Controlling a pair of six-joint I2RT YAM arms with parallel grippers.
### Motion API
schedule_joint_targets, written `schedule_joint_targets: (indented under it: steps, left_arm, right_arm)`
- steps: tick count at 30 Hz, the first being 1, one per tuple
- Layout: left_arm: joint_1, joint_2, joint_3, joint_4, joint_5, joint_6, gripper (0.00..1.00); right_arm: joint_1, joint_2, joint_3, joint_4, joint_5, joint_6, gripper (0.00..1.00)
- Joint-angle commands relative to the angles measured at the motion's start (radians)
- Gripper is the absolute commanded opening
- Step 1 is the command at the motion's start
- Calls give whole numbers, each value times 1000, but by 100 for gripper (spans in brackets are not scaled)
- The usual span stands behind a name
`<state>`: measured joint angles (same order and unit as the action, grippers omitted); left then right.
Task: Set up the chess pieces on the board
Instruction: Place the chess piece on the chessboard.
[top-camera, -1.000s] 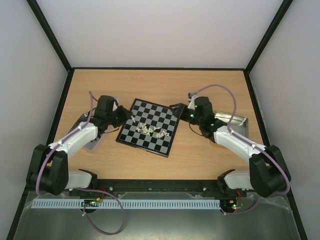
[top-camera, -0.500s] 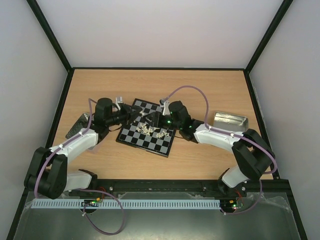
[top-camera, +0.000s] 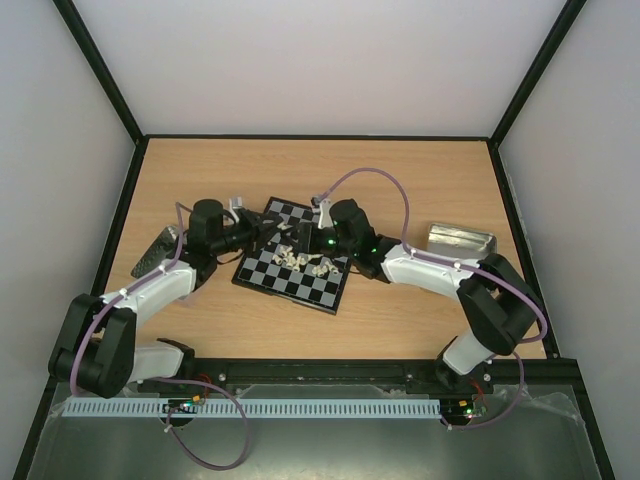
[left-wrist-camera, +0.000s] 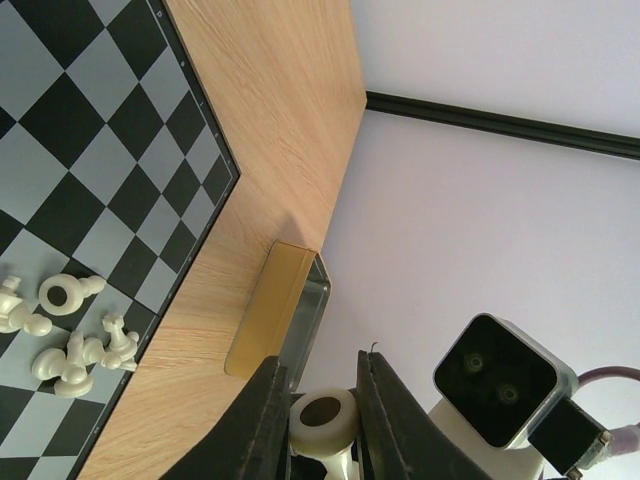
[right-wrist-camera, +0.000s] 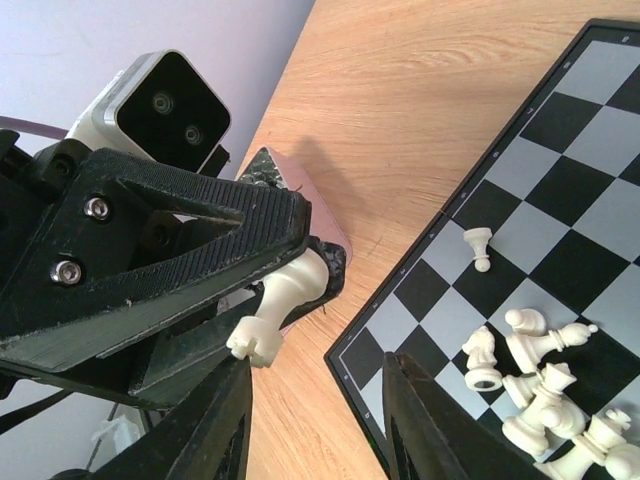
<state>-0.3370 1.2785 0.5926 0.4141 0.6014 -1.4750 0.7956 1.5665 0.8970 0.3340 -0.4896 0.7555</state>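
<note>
While the left gripper (left-wrist-camera: 320, 385) clamped one white piece (left-wrist-camera: 322, 425), the right gripper (right-wrist-camera: 315, 400) gaped empty just before it, other pieces (right-wrist-camera: 540, 390) lying toppled on the board (right-wrist-camera: 600, 130) beside its fingers.

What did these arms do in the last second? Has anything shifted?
The right gripper swung left from the board's right edge to above the board, open, facing the left gripper, which barely moved and grips a white piece. Board, tray and heap of white pieces stayed put.
</note>
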Motion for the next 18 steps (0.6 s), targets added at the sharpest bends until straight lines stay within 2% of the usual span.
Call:
schedule_joint_targets:
  steps: [1, 3, 6, 18]
  left_arm:
    - [-5, -7, -20, 33, 28, -19, 13]
    - [-6, -6, -22, 31, 23, -20, 13]
    - [-5, -4, -26, 30, 22, -18, 13]
    - [-5, -8, -35, 30, 28, -27, 12]
  right_arm:
    - [14, 15, 44, 24, 21, -35, 40]
    - [16, 11, 43, 32, 17, -42, 43]
    - [18, 6, 43, 39, 22, -41, 41]
    - [18, 19, 49, 42, 64, -24, 12]
